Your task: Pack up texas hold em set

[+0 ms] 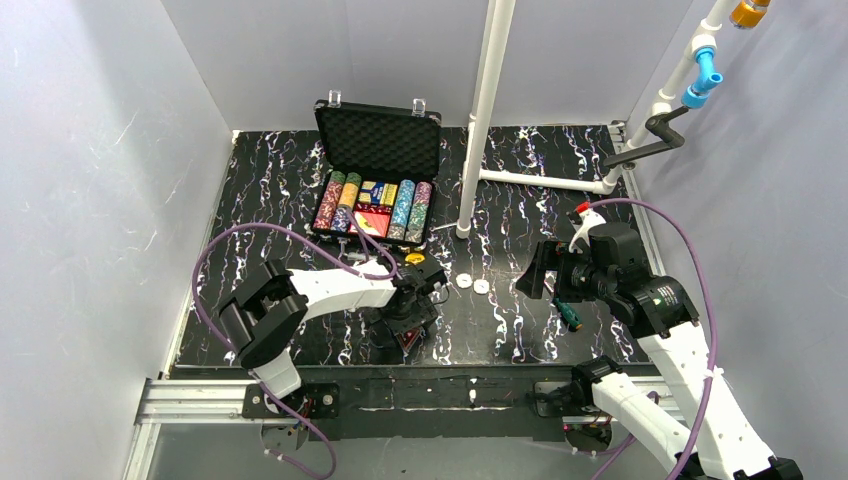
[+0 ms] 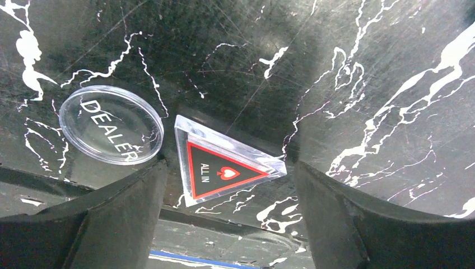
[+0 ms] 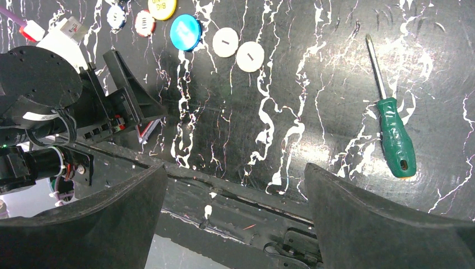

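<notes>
The black foam-lined case [image 1: 380, 140] stands open at the back, with rows of multicoloured chips [image 1: 340, 203] and a red card deck [image 1: 372, 221] inside. A red "ALL IN" triangle [image 2: 218, 168] lies flat on the mat beside a clear DEALER disc [image 2: 111, 124]. My left gripper [image 2: 227, 188] is open low over the triangle, one finger on each side, not touching it. Two white discs [image 3: 225, 42], a blue disc [image 3: 185, 32] and a yellow disc [image 3: 162, 7] lie loose on the mat. My right gripper [image 3: 232, 179] is open and empty above the mat's near edge.
A green-handled screwdriver [image 3: 395, 134] lies on the mat, right of my right gripper, and shows in the top view [image 1: 568, 312]. A white pipe post [image 1: 482, 110] stands right of the case. The left arm [image 3: 39, 95] fills the left of the right wrist view.
</notes>
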Robot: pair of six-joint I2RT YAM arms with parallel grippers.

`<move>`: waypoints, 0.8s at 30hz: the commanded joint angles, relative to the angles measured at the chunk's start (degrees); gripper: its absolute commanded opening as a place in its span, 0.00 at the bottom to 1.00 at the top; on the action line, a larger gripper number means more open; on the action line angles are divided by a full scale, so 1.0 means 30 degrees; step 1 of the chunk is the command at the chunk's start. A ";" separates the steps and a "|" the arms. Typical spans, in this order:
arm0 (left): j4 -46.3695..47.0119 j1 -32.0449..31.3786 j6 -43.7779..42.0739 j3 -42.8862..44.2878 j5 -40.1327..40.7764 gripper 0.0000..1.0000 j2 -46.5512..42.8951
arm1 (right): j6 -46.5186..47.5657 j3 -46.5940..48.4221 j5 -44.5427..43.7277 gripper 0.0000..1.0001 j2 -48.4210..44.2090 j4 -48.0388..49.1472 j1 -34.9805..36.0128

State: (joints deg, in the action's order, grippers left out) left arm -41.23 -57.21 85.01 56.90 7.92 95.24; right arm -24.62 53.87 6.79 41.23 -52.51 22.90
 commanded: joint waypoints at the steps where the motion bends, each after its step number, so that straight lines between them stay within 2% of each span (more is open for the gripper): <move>1: -0.0561 -0.0522 -0.0123 0.0429 0.0090 0.83 0.0727 | 0.0169 0.0130 0.0198 1.00 -0.0153 0.0657 0.0072; 8: -0.0782 -0.0764 0.0284 0.0328 0.0425 0.76 0.0939 | 0.0071 -0.0071 0.0257 1.00 -0.0252 0.0687 0.0067; 18: -0.1824 -0.0786 -0.1689 0.2020 0.2183 0.46 0.0195 | 0.0118 0.0256 -0.0057 1.00 -0.0411 0.0434 0.0073; 19: -0.1913 -0.0767 -0.2008 0.2416 0.2316 0.44 -0.0029 | 0.0110 0.0288 -0.0101 0.97 -0.0476 0.0403 0.0081; 24: -0.2386 -0.0671 -0.3409 0.3740 0.3589 0.41 -0.1513 | 0.0147 0.0332 -0.0343 0.96 -0.0623 0.0385 0.0077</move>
State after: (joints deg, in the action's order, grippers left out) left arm -45.01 -59.29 79.20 64.01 12.88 96.09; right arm -24.64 53.74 6.52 40.05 -52.49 22.92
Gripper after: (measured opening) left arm 0.609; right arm 0.968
